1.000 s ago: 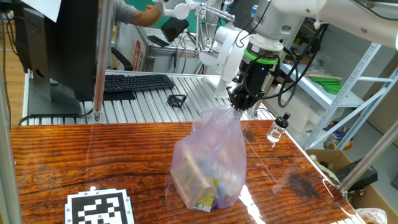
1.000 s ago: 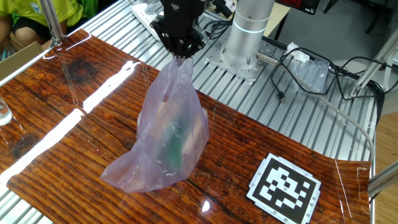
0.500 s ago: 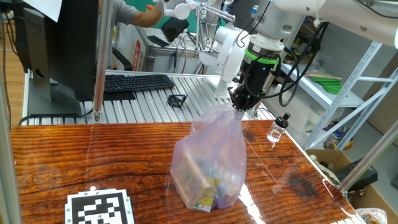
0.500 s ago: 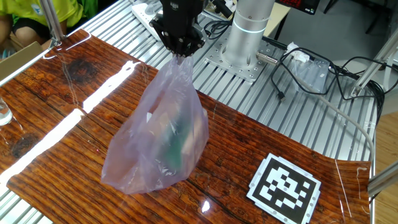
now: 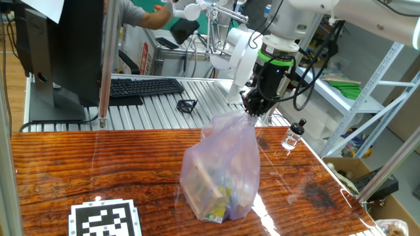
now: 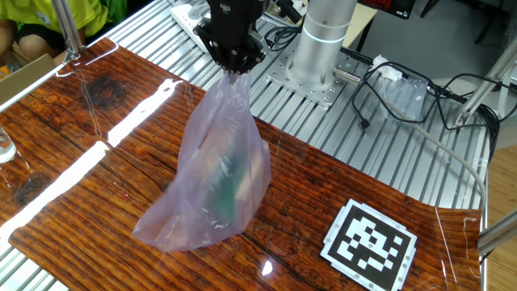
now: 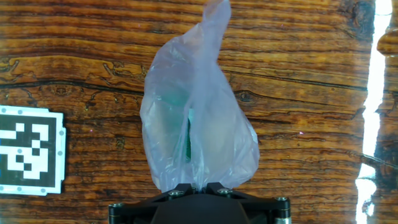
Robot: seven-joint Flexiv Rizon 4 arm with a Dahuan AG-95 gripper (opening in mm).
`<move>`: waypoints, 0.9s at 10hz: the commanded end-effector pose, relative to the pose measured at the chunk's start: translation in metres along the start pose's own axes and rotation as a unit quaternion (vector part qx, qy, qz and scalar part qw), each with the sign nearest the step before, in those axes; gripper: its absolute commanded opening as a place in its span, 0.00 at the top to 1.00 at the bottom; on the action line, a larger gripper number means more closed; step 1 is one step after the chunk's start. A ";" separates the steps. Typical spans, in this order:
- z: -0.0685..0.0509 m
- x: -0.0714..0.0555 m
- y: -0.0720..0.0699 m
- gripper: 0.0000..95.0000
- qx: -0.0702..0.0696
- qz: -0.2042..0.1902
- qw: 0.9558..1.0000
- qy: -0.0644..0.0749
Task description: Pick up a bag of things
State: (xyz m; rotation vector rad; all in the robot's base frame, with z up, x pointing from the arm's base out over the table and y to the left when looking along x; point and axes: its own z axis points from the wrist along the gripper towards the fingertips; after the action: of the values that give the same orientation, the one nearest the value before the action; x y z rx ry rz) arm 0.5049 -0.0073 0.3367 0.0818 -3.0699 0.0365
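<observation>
The bag of things [image 5: 220, 174] is a translucent pale lilac-pink plastic bag with yellow, green and white packets showing inside. It stands on the wooden table, stretched upward to its gathered top. My gripper [image 5: 254, 110] is shut on that gathered top, directly above the bag. In the other fixed view the bag [image 6: 214, 182] hangs below my gripper [image 6: 234, 71], its bottom spread on the wood. In the hand view the bag [image 7: 196, 121] fills the centre, its neck pinched between my gripper [image 7: 198, 186] at the bottom edge.
A black-and-white marker tag [image 5: 105, 219] lies on the table at front left, also seen in the other fixed view [image 6: 369, 242]. A small clear bottle [image 5: 293, 136] stands at the table's right edge. A keyboard [image 5: 146, 86] and monitor sit behind.
The bag's lower part has shifted and reshaped slightly under the gripper; the gripper stays shut on the bag's top at nearly the same place.
</observation>
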 end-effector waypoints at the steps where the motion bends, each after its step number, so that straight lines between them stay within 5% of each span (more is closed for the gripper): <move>1: 0.000 0.000 0.000 1.00 0.002 0.002 1.000 -0.001; 5: 0.000 0.000 0.000 1.00 0.012 0.010 1.000 -0.011; 9: 0.000 0.000 0.000 1.00 0.007 0.016 1.000 -0.021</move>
State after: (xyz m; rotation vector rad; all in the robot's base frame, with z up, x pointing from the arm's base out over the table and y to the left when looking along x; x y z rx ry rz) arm 0.5045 -0.0067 0.3368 0.0276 -3.1158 0.0565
